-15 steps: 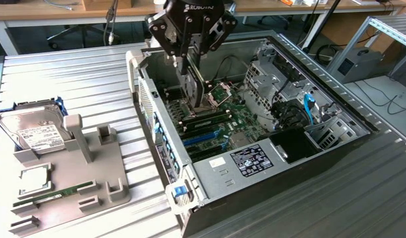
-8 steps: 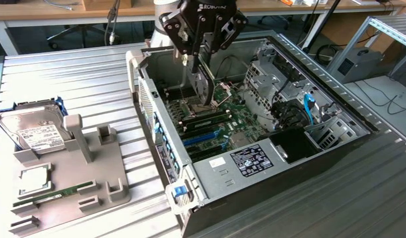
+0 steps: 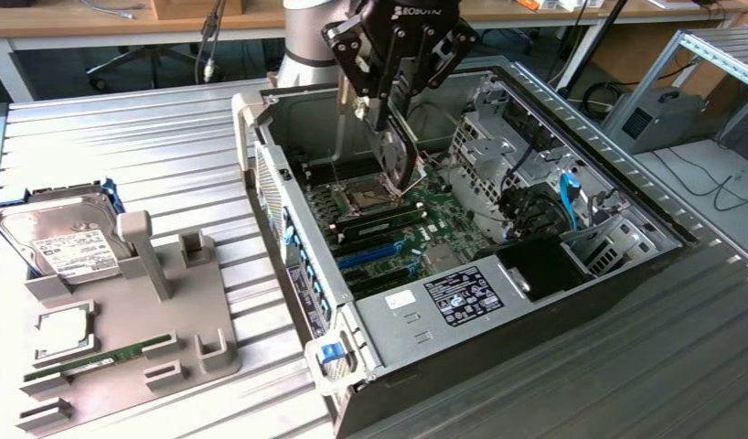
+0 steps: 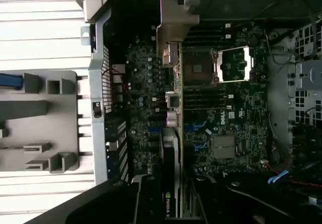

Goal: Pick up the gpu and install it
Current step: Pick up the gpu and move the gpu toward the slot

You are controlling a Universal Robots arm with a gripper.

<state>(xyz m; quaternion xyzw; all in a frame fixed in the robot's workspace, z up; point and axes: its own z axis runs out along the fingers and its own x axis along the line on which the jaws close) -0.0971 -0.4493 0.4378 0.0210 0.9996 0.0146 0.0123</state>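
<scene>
My gripper (image 3: 392, 105) hangs over the open computer case (image 3: 496, 338), shut on the gpu (image 3: 402, 155). The card is held on edge, its lower end just above the motherboard (image 3: 405, 240) near the CPU socket (image 3: 359, 194). In the wrist view the gpu (image 4: 171, 148) runs edge-on away from the gripper (image 4: 173, 201), with its silver end bracket (image 4: 176, 25) at the far end over the board. Whether the card touches the board or a slot I cannot tell.
On the exterior view's left, a grey fixture (image 3: 130, 347) carries a silver hard drive (image 3: 63, 242), a CPU chip (image 3: 63, 327) and a green RAM stick (image 3: 100, 357). Drive cages and cables (image 3: 557, 201) crowd the case's far side. The table is ribbed metal (image 3: 143, 146).
</scene>
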